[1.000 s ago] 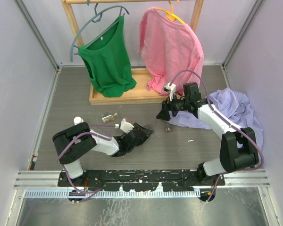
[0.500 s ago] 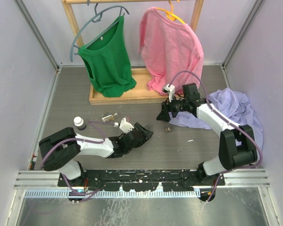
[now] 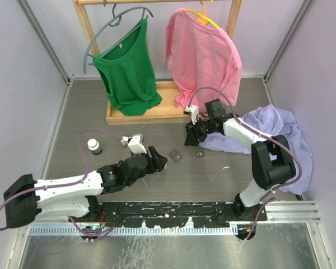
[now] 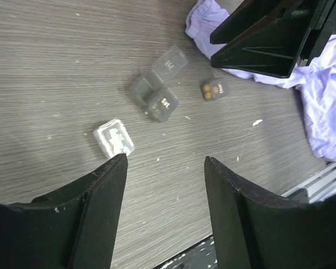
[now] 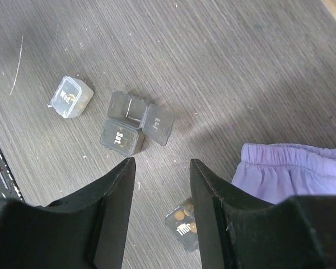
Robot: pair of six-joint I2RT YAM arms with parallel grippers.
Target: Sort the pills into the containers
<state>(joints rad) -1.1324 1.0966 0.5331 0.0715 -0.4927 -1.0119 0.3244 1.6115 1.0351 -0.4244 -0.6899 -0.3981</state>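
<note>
Landmark: dark tub cluster (image 4: 158, 84), three squarish containers joined together

1. my left gripper (image 4: 165, 165): jaws apart, empty; it covered the cluster a second ago, has drawn back to the left, and now hangs just short of it
2. my right gripper (image 5: 161, 168): jaws apart, empty; shifted only slightly, hovering just right of the cluster and beyond it
3. clear tub (image 4: 114, 138): alone, just left of the cluster, under my left fingers
4. closed dark tub (image 4: 213, 89): just right of the cluster, not touching it, brown pills inside
5. white scuff mark: further right of the cluster, on the table
6. lavender cloth (image 4: 325, 112): right of the cluster

Reading: with my left gripper pulled back, the cluster is exposed; nothing is held, so I judge the sorting barely begun
</note>
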